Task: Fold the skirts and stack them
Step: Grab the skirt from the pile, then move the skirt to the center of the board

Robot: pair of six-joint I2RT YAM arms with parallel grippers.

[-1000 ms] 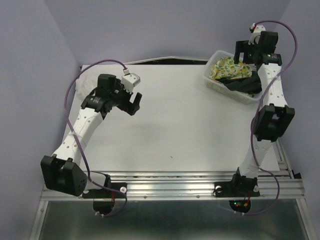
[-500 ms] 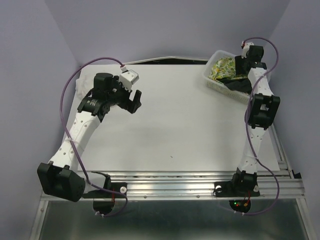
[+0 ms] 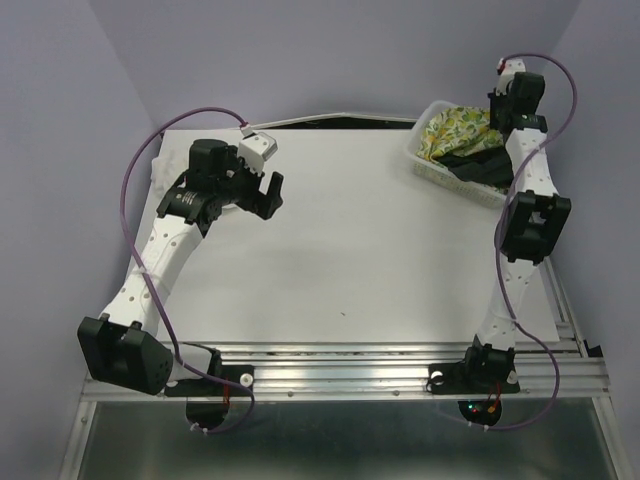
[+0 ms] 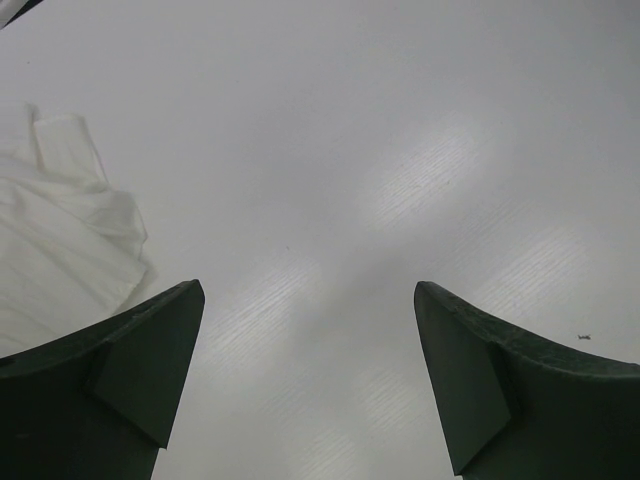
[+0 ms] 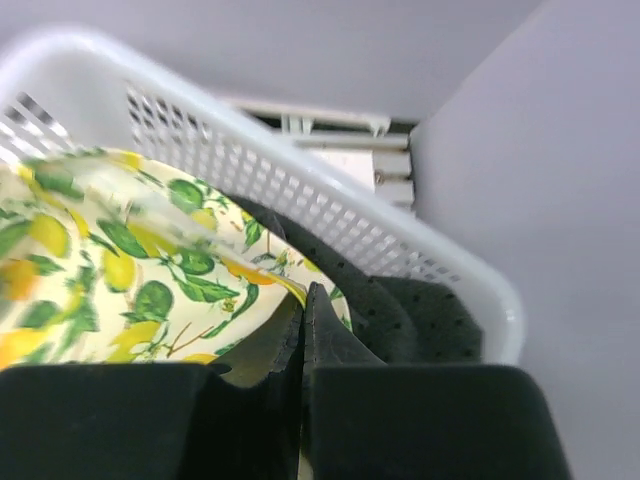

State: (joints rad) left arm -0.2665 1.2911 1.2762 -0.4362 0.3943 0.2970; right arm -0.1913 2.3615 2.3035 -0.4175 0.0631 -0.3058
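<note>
L gripper [image 4: 308, 290]: fingers released, spread wide, nothing held; hangs above the surface [image 3: 350, 250], left-centre. Just left of it, the white skirt [image 4: 60, 230] lies crumpled on the surface. Far right: basket [image 3: 428, 166] contains lemon-print skirt [image 5: 120, 270] and black skirt [image 5: 400, 310]. R gripper [image 5: 304, 300] is inside basket, fingers clenched on lemon-print skirt edge.

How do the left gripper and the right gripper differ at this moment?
The left gripper is open; the right gripper is shut. The left hangs over the table; the right is in the basket, apparently pinching the lemon-print skirt. Both have dark fingers.
</note>
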